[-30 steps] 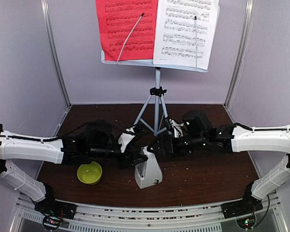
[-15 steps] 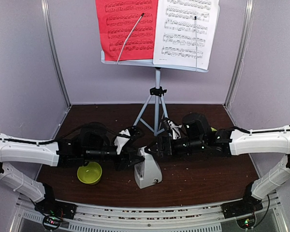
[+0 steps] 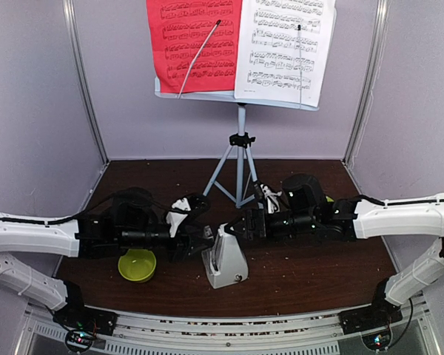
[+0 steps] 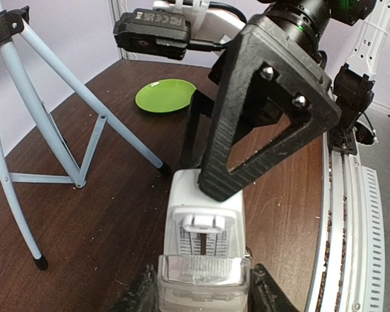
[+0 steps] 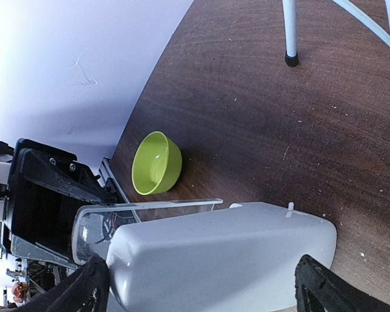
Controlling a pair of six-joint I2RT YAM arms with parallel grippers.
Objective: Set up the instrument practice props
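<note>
The red sheet (image 3: 192, 41) and the white sheet (image 3: 285, 44) of music rest side by side on the pale music stand (image 3: 240, 96), which stands on its tripod at the back. The white pyramid metronome (image 3: 229, 265) stands at the table's front centre. My left gripper (image 4: 203, 296) is shut on its clear cover (image 4: 203, 276), which is held a little off the metronome's face (image 4: 205, 201). My right gripper (image 5: 195, 286) is open around the metronome body (image 5: 221, 253) near its top. In the top view the left gripper (image 3: 201, 248) and right gripper (image 3: 235, 224) meet over the metronome.
A lime-green bowl (image 3: 137, 265) sits under my left arm, left of the metronome. A lime-green plate (image 4: 166, 95) lies behind my right arm. The tripod legs (image 4: 26, 130) spread over the table just behind the metronome.
My left arm has drawn back to the left, and the clear cover in its jaws has come away from the metronome's face. The right gripper has not moved, still at the metronome's top.
</note>
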